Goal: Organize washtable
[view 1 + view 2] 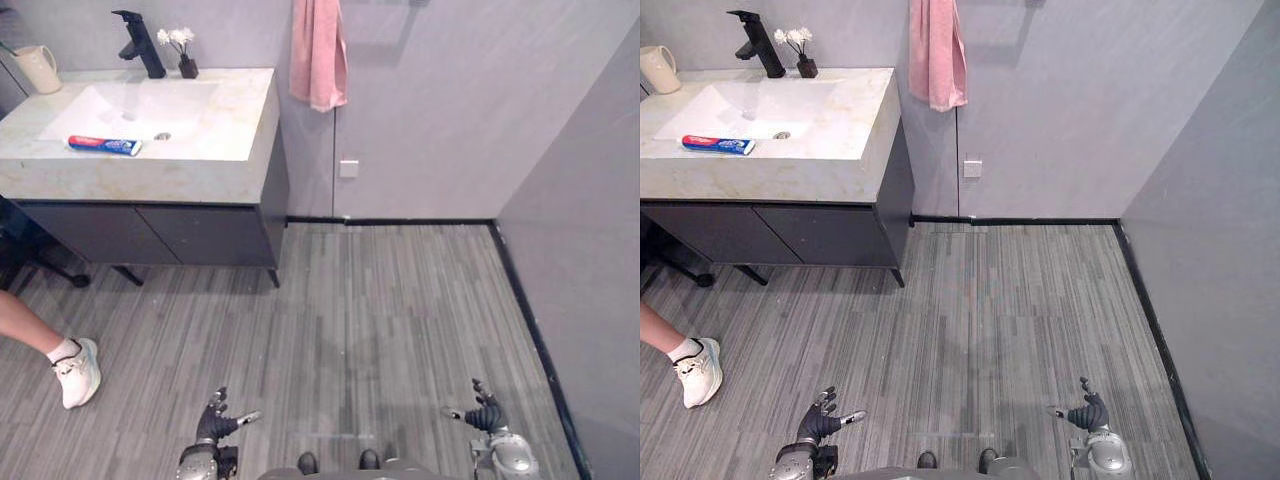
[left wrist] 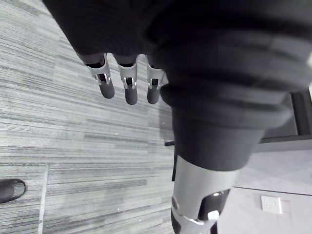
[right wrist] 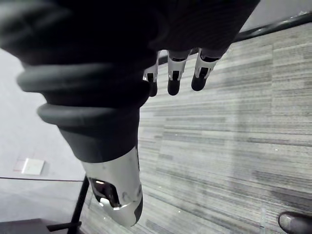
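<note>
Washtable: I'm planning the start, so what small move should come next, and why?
Probably step forward and left toward the washtable: the left hand and right hand hang open and empty over the floor, well short of the toothpaste tube lying on it.

Wide floor (image 1: 400,320) leading to washtable (image 1: 140,182), person's foot (image 1: 80,372) near its left front, wall (image 1: 590,200) on right
</note>
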Tool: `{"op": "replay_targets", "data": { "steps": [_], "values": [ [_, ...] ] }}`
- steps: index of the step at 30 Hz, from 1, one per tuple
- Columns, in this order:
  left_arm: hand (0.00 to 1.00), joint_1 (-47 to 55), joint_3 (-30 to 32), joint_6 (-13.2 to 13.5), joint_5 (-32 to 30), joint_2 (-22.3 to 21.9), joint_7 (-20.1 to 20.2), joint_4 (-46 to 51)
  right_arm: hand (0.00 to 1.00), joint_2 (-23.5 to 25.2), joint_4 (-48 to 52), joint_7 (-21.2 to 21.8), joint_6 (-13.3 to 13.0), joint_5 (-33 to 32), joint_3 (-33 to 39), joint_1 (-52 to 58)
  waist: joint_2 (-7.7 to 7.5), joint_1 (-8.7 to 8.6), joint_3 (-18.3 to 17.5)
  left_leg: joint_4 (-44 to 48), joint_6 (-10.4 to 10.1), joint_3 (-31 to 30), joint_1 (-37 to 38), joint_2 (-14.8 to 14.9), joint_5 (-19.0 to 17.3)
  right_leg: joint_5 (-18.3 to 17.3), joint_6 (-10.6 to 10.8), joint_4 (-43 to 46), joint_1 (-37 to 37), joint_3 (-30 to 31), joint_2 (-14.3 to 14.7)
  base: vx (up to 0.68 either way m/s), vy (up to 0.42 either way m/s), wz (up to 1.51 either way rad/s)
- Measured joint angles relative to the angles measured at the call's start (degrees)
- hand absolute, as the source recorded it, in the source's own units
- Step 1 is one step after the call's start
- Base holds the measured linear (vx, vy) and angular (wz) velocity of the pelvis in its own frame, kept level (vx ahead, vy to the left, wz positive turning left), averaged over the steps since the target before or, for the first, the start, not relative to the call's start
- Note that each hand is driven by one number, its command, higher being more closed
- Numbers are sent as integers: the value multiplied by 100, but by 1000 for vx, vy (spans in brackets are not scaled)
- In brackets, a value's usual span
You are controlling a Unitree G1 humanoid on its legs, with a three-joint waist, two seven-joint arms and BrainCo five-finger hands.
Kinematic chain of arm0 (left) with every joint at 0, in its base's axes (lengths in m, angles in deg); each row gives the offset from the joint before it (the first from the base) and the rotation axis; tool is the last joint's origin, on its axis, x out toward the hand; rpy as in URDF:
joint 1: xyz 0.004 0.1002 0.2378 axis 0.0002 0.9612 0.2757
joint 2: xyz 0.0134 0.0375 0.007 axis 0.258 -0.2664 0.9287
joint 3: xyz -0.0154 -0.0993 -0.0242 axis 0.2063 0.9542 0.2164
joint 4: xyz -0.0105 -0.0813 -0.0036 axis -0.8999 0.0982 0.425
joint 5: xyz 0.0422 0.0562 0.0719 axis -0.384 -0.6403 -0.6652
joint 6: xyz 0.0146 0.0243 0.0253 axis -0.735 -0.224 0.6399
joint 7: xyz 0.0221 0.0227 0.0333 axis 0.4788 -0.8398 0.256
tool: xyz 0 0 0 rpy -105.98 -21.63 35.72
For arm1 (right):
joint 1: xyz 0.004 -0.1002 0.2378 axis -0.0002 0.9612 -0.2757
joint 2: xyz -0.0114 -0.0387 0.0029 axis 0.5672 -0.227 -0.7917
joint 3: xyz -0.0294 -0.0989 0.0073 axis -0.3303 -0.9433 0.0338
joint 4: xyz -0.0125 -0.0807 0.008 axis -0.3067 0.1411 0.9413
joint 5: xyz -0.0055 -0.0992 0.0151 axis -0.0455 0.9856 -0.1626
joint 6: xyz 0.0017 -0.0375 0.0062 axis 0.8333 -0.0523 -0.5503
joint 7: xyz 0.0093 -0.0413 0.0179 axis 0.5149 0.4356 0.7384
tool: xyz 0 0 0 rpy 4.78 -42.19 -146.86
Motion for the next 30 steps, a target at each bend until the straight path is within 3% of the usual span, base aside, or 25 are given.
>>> {"op": "replay_targets", "data": {
  "steps": [2,5,8,9,10,13,14,15,16,17,18,19,21,22,23,24,27,29,30],
  "values": [
    [0,-11,-2,-1,8,-19,-3,63,0,1,0,-51,19,-81,25,-128,45,-6,20,222,18,117,-168,14,-200,-113,20,184,-172,148,0,69,43,-44],
    [0,-25,-4,-1,19,-28,-7,287,0,7,0,-139,91,-109,58,-177,47,-1,47,660,114,273,-316,-51,-593,-680,248,1226,-659,296,-134,106,60,-28],
    [0,-116,-84,-1,44,23,-19,372,0,41,5,-152,115,-145,28,-217,84,-38,158,791,279,303,-98,-113,-879,-816,395,3210,-1481,197,-313,223,83,-16],
    [0,-232,-102,-3,51,75,-33,373,0,56,4,-150,129,-146,18,-211,47,-69,255,810,333,296,102,-123,-947,-998,337,3718,-1681,15,-421,375,30,6],
    [0,-344,-137,-4,53,112,-61,371,0,22,6,-150,129,-145,8,-243,70,-71,356,773,343,250,320,-96,-1016,-1151,255,3737,-1820,-174,-416,384,19,6],
    [0,-558,-182,2,67,126,-130,373,0,-85,18,-150,127,-146,-9,-394,228,-193,465,701,314,66,537,149,-1030,-1144,148,3102,-2217,-479,-263,404,-20,26],
    [0,-670,-197,3,68,118,-132,375,0,-142,72,-151,125,-146,-9,-429,301,-263,541,673,239,-15,663,280,-1008,-946,101,2639,-2420,-539,-173,502,-94,48],
    [0,-744,-195,11,69,117,-155,374,0,-178,207,-151,125,-145,-18,-407,295,-342,570,615,72,-97,820,338,-1022,-513,95,2061,-2562,-506,-141,756,-157,52],
    [0,-746,-192,17,66,143,-160,376,0,-181,323,-153,117,-142,-27,-343,209,-349,550,621,-146,-146,947,315,-1092,-20,51,1613,-2585,-415,-117,725,-182,43],
    [0,-784,-182,6,63,113,-165,328,0,-229,400,-153,118,-138,-61,-274,223,-347,588,844,-410,-221,1107,433,-1261,588,-302,1905,-2624,-402,-89,509,-137,21],
    [0,-790,-181,-1,63,100,-167,338,0,-223,396,-153,128,-137,-61,-305,259,-339,595,963,-420,-231,1078,503,-1254,541,-360,1986,-2629,-449,-46,610,-197,16],
    [0,-811,-181,11,62,94,-154,371,0,-174,460,-149,122,-138,-98,-332,255,-343,588,1735,-646,-264,772,587,-1059,213,-455,2081,-2523,-500,-13,607,-224,13],
    [0,-789,-174,11,63,13,-142,371,0,-178,478,-126,113,-138,-237,-339,262,-332,636,3578,-547,-291,92,775,-159,-18,-553,1771,-1892,-526,95,679,-249,14],
    [0,-717,-168,15,64,-41,-129,385,0,-131,489,-132,109,-141,-331,-333,275,-305,685,4931,-484,-238,-314,1062,-84,-62,-616,1348,-1211,-519,246,488,-157,1],
    [0,-692,-173,13,64,-43,-119,381,0,-77,515,-129,97,-141,-349,-325,254,-309,713,5456,-379,-161,-470,1184,-157,-74,-636,1157,-873,-494,310,574,-170,-16],
    [0,-685,-173,12,64,-53,-116,389,0,21,615,-135,78,-144,-347,-300,175,-163,759,6060,-268,61,-776,1338,-301,-113,-697,855,-304,-396,353,522,-135,-33],
    [0,-705,-176,18,69,-65,-120,568,0,17,686,-147,-7,-159,-335,-344,88,41,764,5730,-155,360,-1821,1328,-528,-171,-701,165,460,-138,322,518,-73,-37],
    [0,-746,-174,13,95,-73,-132,578,0,19,604,-155,25,-160,-295,-429,66,71,840,4611,-114,359,-2233,1073,-558,-285,-625,-23,798,-70,230,388,29,-26],
    [0,-728,-170,5,132,-139,-149,577,0,31,554,-159,71,-159,-227,-421,18,145,862,3320,-256,320,-2221,784,-458,-417,-525,-43,971,13,95,361,78,-38]
  ]
}}
